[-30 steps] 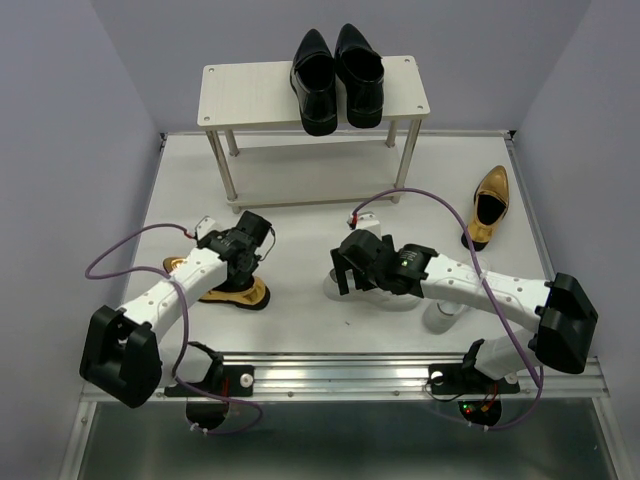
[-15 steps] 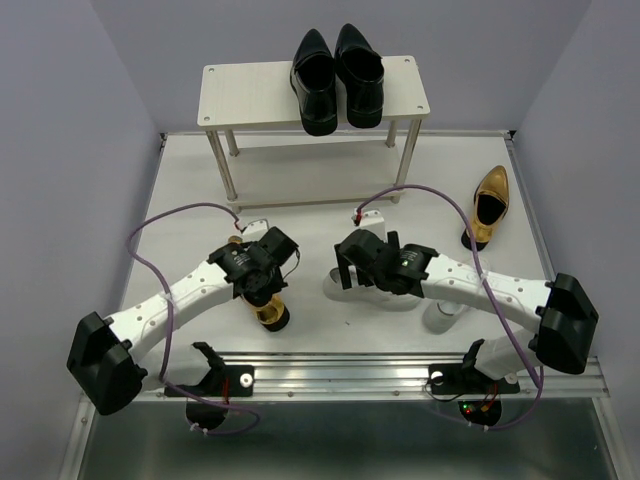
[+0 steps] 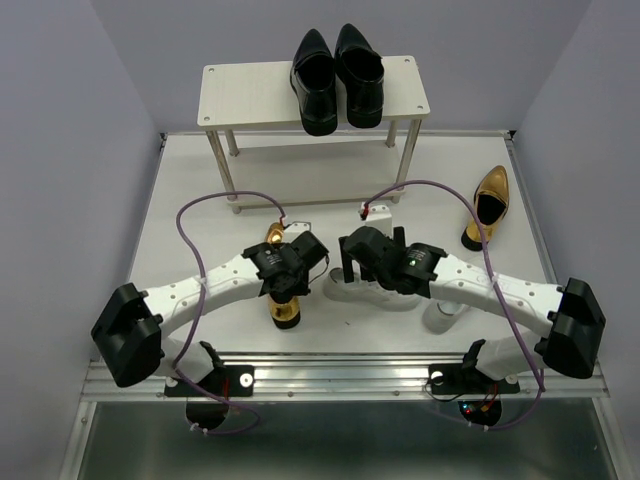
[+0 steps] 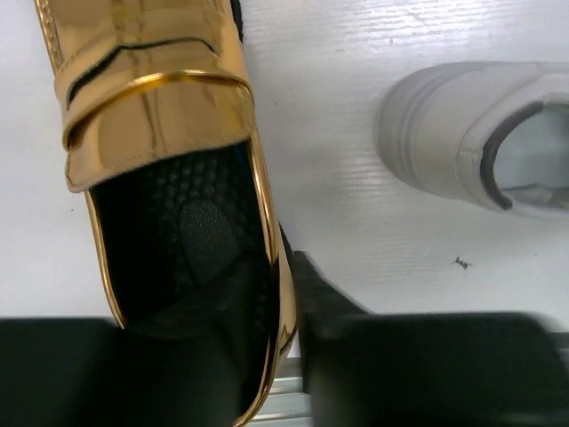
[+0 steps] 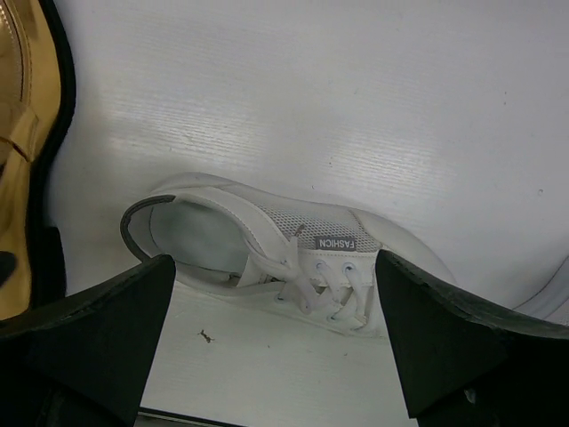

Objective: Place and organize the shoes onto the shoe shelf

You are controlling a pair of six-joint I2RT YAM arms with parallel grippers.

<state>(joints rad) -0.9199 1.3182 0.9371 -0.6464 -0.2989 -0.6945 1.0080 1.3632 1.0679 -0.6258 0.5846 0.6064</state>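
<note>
Gold loafer (image 4: 151, 107) is mid-tabletop (image 3: 460, 180), shoe shelf (image 3: 250, 90) at its twelve o'clock; left jaws are opening around its heel wall. Right jaws, spread wide over the white sneaker (image 5: 311, 222), hold nothing.

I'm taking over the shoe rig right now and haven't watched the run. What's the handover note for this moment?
Left gripper: fingers opening around the side wall of one gold loafer, near the front middle of the table.
Right gripper: open, with one finger on each side of a white sneaker on the table, not gripping it.
Done: both black dress shoes sit side by side on the top board of the shoe shelf.
Left: four shoes. These are the loafer at the left gripper, the second gold loafer on the table at far right, this sneaker, and the other white sneaker, partly hidden under the right arm.
</note>
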